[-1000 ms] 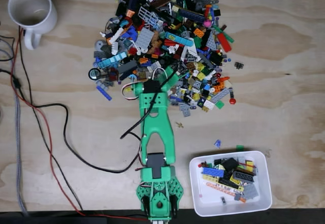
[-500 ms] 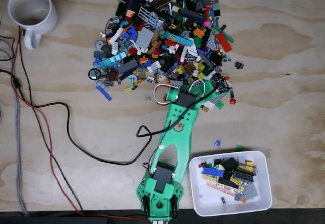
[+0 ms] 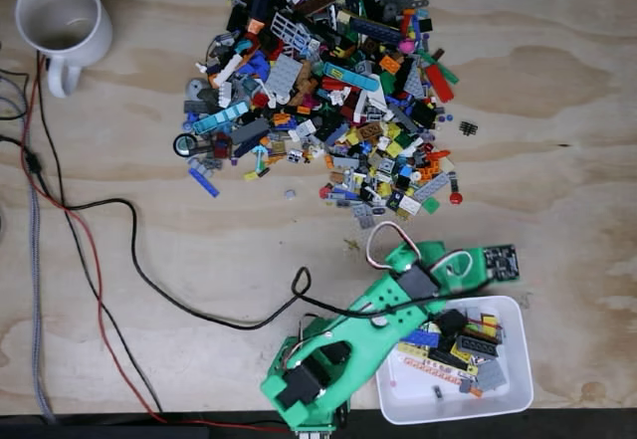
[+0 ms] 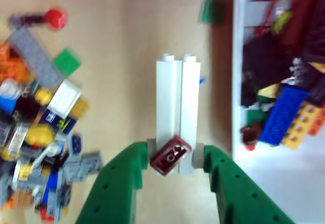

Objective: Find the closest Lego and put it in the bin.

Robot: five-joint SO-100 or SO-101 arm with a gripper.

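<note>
In the fixed view, the white mug (image 3: 60, 19) is sitting far left of the bin (image 3: 384, 364), the brick pile (image 3: 328, 81) is lying up-left of it, and the green gripper (image 3: 495, 261) is clenching the Lego (image 3: 502, 260) just beyond the bin's top rim. The wrist view is showing the Lego (image 4: 170, 155) tilted between the jaws, left of the bin (image 4: 237, 82). A dark tile (image 4: 57, 120) is bearing yellowish marks too blurred to read.
</note>
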